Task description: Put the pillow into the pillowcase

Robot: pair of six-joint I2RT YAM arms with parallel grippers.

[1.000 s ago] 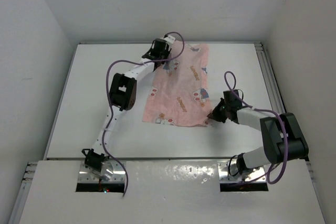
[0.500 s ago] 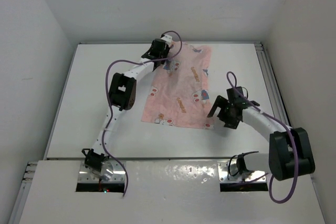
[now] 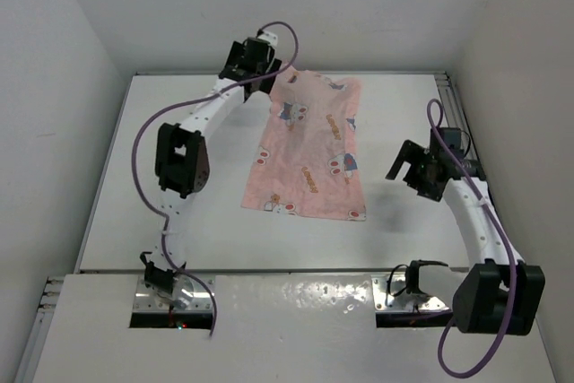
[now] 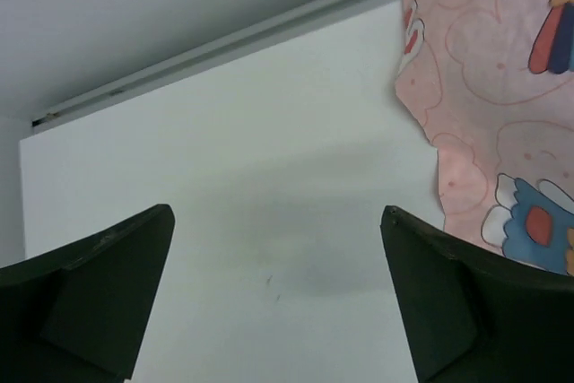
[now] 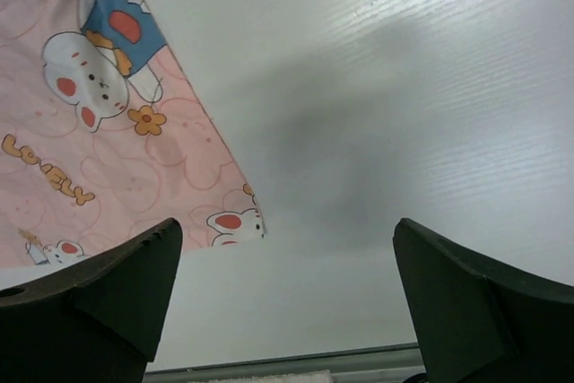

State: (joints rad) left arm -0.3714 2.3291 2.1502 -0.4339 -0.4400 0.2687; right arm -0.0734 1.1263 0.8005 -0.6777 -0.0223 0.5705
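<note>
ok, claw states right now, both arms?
Left claw: open, holding nothing.
Right claw: open, holding nothing.

White bench (image 3: 152, 186), matte, fills mid of top view; faint grey shadow patches on it in both wrist views. Plain pale walls (image 3: 63, 51) on L, R & far side. Grey rail (image 3: 456, 127) runs along bench's R edge, w/ a similar strip along far edge. Glossy white panel (image 3: 296, 298) at near edge, w/ two metal plates (image 3: 175, 304) set in cutouts.
</note>
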